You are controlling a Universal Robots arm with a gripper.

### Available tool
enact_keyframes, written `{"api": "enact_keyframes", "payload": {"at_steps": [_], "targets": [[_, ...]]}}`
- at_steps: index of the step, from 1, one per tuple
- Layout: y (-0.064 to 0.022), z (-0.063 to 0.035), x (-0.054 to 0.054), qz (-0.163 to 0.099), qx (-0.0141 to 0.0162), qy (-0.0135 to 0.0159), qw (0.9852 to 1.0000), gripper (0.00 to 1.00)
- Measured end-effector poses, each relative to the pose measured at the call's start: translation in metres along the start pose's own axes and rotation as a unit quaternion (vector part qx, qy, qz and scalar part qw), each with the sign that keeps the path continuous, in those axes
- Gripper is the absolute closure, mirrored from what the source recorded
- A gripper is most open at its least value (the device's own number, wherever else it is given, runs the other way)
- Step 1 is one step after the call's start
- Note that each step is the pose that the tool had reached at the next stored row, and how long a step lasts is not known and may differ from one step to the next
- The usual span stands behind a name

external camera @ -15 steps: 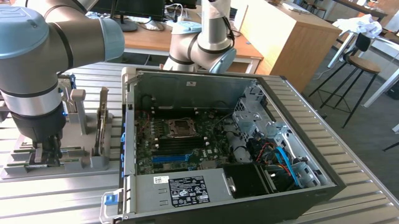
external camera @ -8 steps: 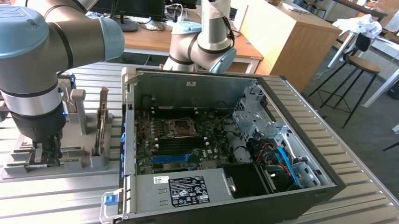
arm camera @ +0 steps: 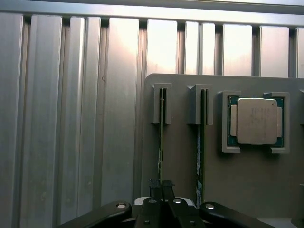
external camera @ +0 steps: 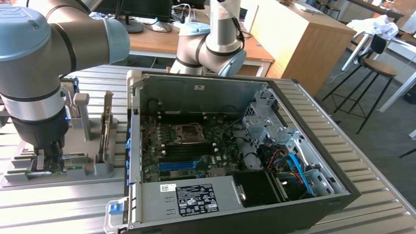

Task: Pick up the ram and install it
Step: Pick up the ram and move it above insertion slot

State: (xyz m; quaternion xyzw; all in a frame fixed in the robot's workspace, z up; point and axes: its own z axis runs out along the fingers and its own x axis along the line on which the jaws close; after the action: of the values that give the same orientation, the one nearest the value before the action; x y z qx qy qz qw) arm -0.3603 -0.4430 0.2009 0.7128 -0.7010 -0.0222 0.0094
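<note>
Wrist view: gripping the ram (arm camera: 161, 133) edge-on with closed pincer (arm camera: 161, 188), processor (arm camera: 256, 121) nearby. Exterior view: low over a holder (external camera: 104, 168), beside the open case (external camera: 195, 92).

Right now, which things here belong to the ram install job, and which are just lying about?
Job: ram, tool shut on it, holder tray, motherboard.
Lying about: processor chip, neighbouring stick, stool.

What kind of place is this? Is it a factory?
More likely a robotics lab or workshop: a robot arm reaches over a ribbed metal table, an opened computer case lies on it, and wooden desks and a stool stand behind.
</note>
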Motion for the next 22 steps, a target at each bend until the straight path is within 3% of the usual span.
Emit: {"api": "enact_keyframes", "payload": {"at_steps": [11, 22], "targets": [[0.0, -0.0003, 0.0, 0.0, 0.0001, -0.0001, 1.0, 0.89], [0.0005, -0.0102, 0.0, 0.0, 0.0, 0.0, 1.0, 0.89]]}}
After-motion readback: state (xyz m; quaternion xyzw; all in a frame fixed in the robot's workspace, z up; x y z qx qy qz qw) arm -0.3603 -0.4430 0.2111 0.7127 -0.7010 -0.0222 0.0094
